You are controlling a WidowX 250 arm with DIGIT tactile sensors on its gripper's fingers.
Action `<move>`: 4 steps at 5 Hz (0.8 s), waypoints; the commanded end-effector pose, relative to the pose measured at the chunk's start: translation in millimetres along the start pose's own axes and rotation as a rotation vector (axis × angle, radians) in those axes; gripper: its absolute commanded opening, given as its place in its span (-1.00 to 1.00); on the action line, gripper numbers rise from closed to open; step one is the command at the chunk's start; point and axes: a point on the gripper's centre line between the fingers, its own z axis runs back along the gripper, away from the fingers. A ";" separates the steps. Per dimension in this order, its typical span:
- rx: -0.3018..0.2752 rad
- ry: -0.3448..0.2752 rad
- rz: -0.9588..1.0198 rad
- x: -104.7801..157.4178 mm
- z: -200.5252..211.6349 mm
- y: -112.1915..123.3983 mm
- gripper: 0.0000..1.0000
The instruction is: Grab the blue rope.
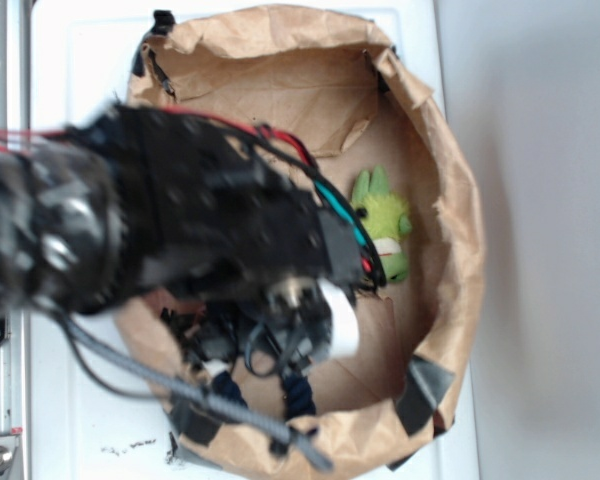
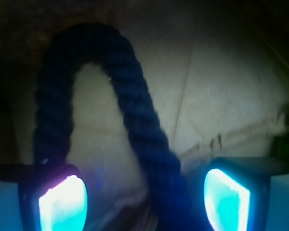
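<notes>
Wrist view shows our gripper [image 2: 145, 202] spread wide, its glowing pads [image 2: 62, 204] apart, with one strand of the blue rope [image 2: 139, 120] running between them toward the camera. It loops in an arch ahead, the other leg passing by the left pad. We judge the rope, lying inside the paper bag [image 1: 450, 200], sits ready for closing.
</notes>
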 end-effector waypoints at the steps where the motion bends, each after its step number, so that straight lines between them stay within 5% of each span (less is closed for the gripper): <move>1: 0.062 0.030 -0.036 25.5 -25.5 -5.2 1.00; 2: 0.082 0.080 -0.061 24.8 -44.0 -12.1 1.00; 3: 0.078 0.077 -0.056 22.2 -47.7 -13.4 -0.27; 4: 0.094 0.070 -0.067 20.3 -46.5 -14.6 -1.00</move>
